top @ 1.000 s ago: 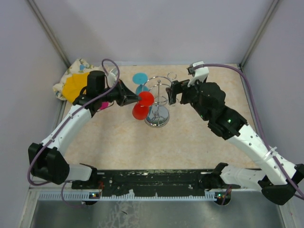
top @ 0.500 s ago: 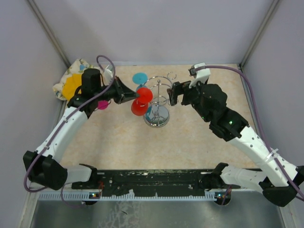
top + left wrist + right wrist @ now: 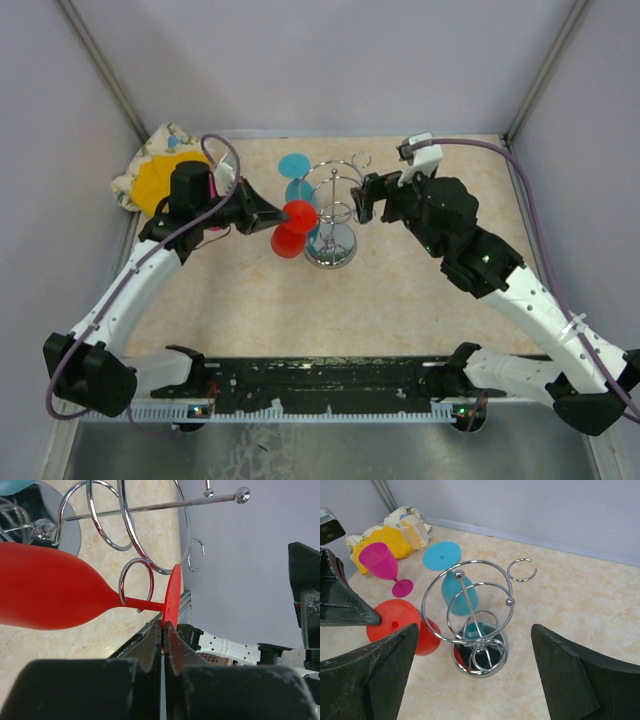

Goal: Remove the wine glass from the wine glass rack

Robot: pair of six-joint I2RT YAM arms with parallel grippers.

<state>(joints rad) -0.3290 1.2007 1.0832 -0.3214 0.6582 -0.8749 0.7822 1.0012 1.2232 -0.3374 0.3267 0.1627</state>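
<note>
The chrome wine glass rack (image 3: 333, 247) stands mid-table, also in the right wrist view (image 3: 463, 663) and the left wrist view (image 3: 128, 526). My left gripper (image 3: 271, 214) is shut edge-on on the round foot of a red wine glass (image 3: 289, 232), which hangs upside down at the rack's left side. In the left wrist view its stem (image 3: 145, 602) sits at the lower edge of a small rack loop, with the jaws (image 3: 164, 626) pinching the foot. A blue wine glass (image 3: 295, 172) hangs on the rack's far side. My right gripper (image 3: 366, 197) is open above the rack's right side.
A pink wine glass (image 3: 383, 563) stands on the table left of the rack. A yellow patterned cloth (image 3: 158, 176) with a clear cup (image 3: 415, 532) lies in the far left corner. Side walls close in the table.
My left gripper has moved a little left and nearer with the red glass, drawing it slightly away from the rack's centre. The right arm has hardly moved.
</note>
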